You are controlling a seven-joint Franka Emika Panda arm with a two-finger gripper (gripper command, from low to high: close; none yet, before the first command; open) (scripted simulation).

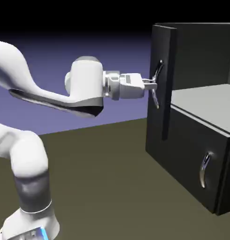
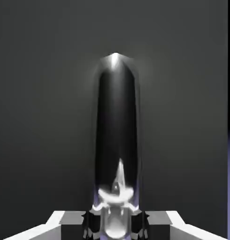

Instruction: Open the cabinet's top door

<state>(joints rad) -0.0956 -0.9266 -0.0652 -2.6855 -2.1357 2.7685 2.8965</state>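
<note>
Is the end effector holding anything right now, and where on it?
Yes: the end effector grips the top door's long chrome handle, about midway along it.

Sim scene: flat backdrop (image 1: 88,42), rendered cabinet (image 1: 192,122).

arm (image 1: 37,93): glossy white, rounded bulbous links | joints: grey bands at link seams, dark underside on forearm | base (image 1: 34,232): white with small blue light patch | wrist: white cylinder, grey cap | gripper (image 1: 151,85): white block body, small grey finger tips (image 2: 72,220)
</note>
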